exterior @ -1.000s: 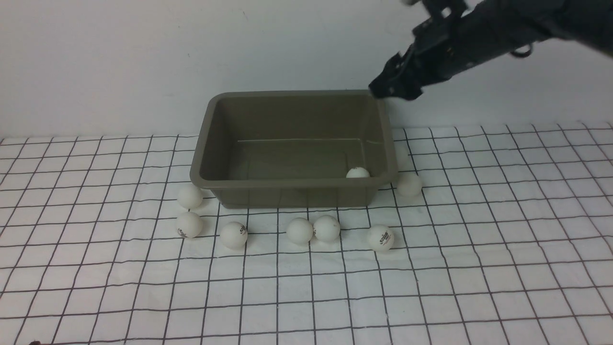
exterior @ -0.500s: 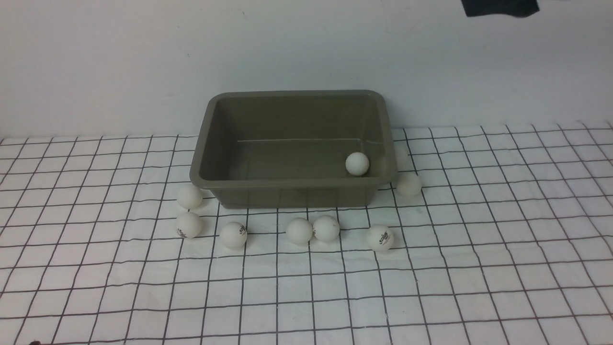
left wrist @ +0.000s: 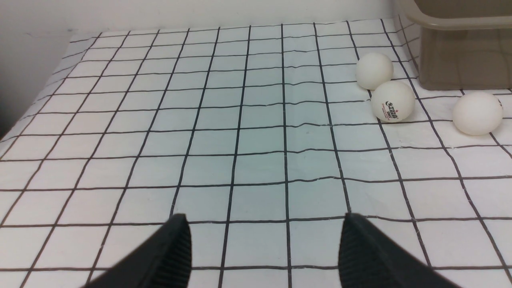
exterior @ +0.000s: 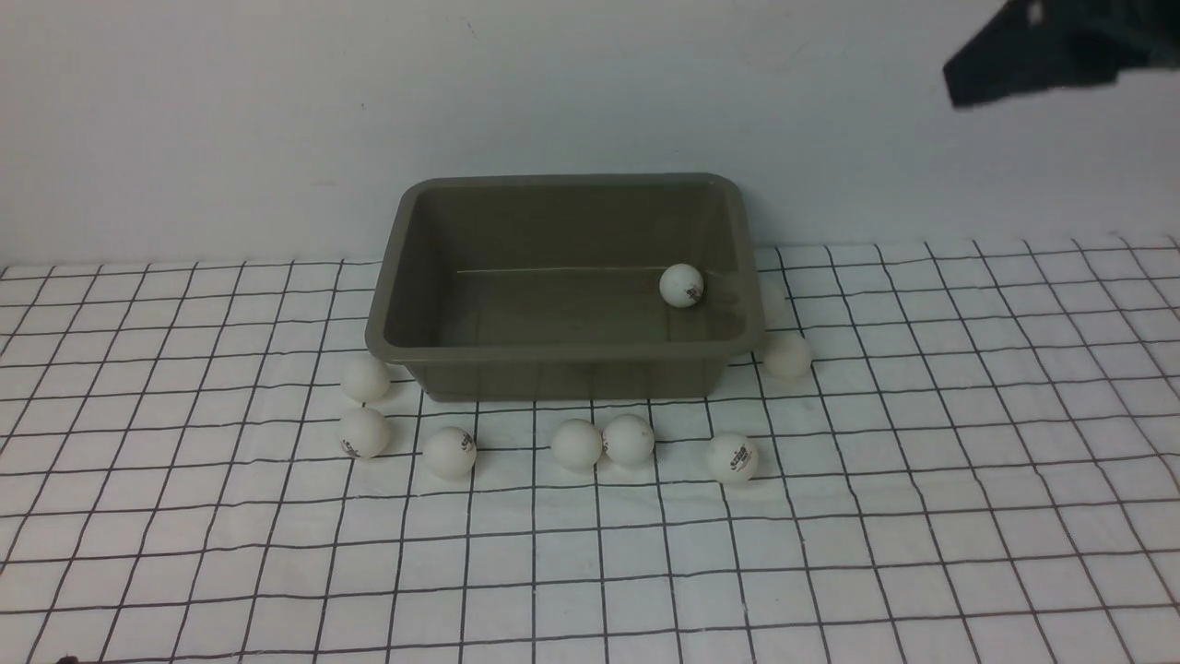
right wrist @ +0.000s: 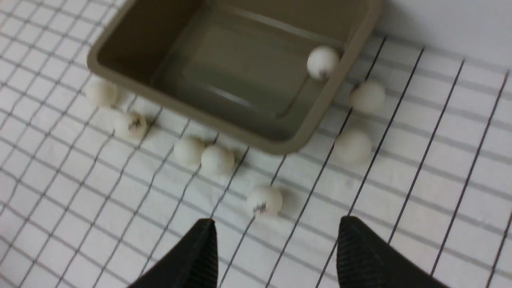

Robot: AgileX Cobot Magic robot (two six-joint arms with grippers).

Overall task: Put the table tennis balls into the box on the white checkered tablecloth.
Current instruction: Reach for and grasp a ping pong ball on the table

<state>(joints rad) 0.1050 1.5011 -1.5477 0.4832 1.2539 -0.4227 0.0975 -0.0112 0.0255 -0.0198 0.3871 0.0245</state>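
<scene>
White cloth ruled in thin black squares, the white checkered tablecloth (exterior: 922, 553), covers the whole table in front of you, slightly wrinkled. On it, towards the far wall, sits the box (exterior: 562, 373), an olive-grey plastic tub with a flared rim, upright and open at the top.

Your right arm (exterior: 1032, 55) shows only as a dark blurred shape high at the upper right of the front view, well above the cloth and off to the right of the box. From its wrist camera the right tool (right wrist: 278, 221) stands wide, with nothing between its fingers. Your left tool (left wrist: 265, 216) is wide too and empty, low over bare cloth to the left of the box.

The table tennis balls are mostly outside the box. One ball (exterior: 681, 284) is inside, near the right end of the floor by the far wall. Along the near side lie six: two (exterior: 366, 378) (exterior: 363, 432) at the left corner, one (exterior: 450, 452) beside them, a touching pair (exterior: 577, 444) (exterior: 629, 439), and a logo ball (exterior: 733, 457). Another (exterior: 786, 356) rests just beside the right corner, and the right wrist view shows one more (right wrist: 368, 97) along that short wall.
</scene>
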